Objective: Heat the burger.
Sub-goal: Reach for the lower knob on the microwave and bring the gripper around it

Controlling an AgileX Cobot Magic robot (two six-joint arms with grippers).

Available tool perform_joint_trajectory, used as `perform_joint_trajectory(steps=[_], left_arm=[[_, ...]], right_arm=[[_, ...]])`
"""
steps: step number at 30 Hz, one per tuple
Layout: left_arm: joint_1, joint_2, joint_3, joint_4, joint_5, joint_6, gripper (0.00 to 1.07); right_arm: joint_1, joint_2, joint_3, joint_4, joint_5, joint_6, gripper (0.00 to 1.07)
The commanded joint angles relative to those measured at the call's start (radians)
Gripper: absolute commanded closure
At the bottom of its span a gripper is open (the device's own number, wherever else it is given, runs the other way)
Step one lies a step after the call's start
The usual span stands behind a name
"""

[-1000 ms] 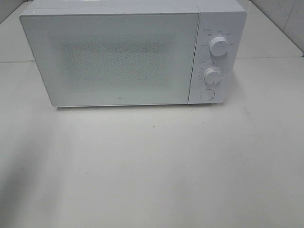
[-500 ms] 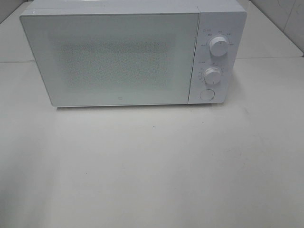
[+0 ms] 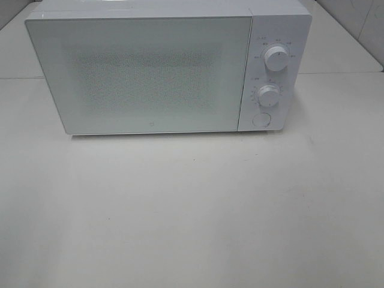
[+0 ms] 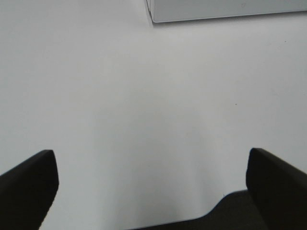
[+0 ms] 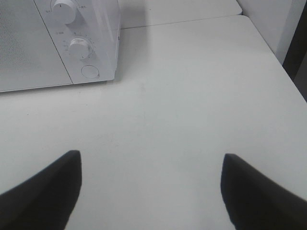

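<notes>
The burger is out of view in every frame. A white microwave stands at the back of the table with its door shut; two round knobs and a round button sit on its right panel. My left gripper hovers open over bare table, a corner of the microwave far ahead of it. In the right wrist view my right gripper is open with nothing between its dark fingers, and the microwave's control panel shows beyond it. Neither gripper appears in the exterior high view.
The white table stretches in front of the microwave. The table's right edge and a wall beyond it show in the right wrist view.
</notes>
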Motion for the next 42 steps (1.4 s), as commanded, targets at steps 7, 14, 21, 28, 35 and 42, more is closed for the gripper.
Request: perform_joint_trajectory(steps=[7,14,21,28,35,42], left_arm=[[0.023,-0.228,0.003,-0.019,-0.005,0.001,0.06],[0.132,-0.271,0.003,-0.019,-0.005,0.001,0.06],[0.133,-0.273,0.003,-0.021,-0.005,0.001,0.06],[0.133,-0.272,0.003,-0.020,-0.005,0.001,0.06],[0.133,-0.272,0.003,-0.020,-0.005,0.001,0.06],[0.133,-0.272,0.003,-0.020,-0.005,0.001,0.06]], right_arm=[[-0.006,-0.028,0.003,0.005,0.000,0.003,0.32],[-0.006,-0.028,0.003,0.005,0.000,0.004,0.32],[-0.003,-0.028,0.003,0.008,0.000,0.005,0.32],[-0.003,-0.028,-0.023,0.004,-0.049,0.007,0.31],[-0.003,0.011,-0.030,-0.049,-0.184,-0.002,0.23],[-0.003,0.108,-0.030,-0.078,-0.351,0.001,0.26]])
